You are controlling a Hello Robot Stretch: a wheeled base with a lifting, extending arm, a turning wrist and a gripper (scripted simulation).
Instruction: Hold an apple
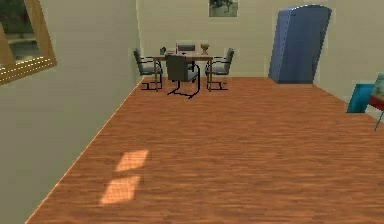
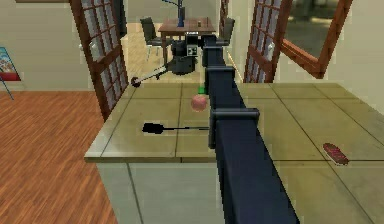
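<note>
Reddish apple on bench, just beside arm, likely reach target; tool farther out, cannot tell spread or pressed, nor any load

No text, number or sign can be read, not even on the wall picture.

Far across the wood floor stands a dining table with 4 chairs; beside me, a tiled counter carries a black utensil.
</note>
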